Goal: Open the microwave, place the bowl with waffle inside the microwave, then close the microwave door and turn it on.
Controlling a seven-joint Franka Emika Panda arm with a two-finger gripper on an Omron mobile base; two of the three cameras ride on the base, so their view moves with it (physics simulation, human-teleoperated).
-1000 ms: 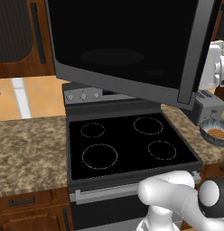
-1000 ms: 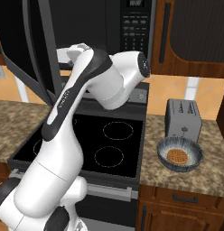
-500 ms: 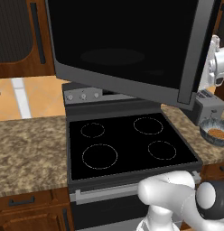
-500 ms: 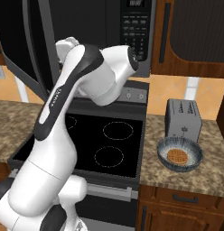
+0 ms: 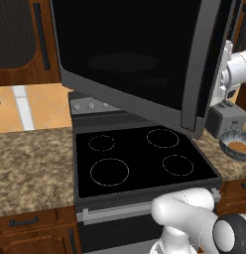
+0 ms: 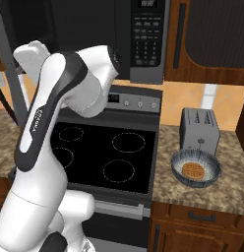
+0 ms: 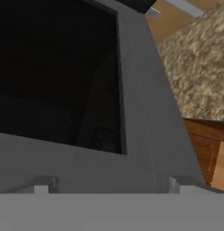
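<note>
The microwave door stands swung wide open over the stove, its grey frame close before the jaws in the hand view; whether they are wide or narrow I cannot tell. The bowl with waffle sits on the bench right of the stove, touching the toaster, well apart from the jaws. The microwave hangs above.

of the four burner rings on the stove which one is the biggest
The front-left ring on the stove in the left base view. Its circle is clearly wider than the other three.
</note>
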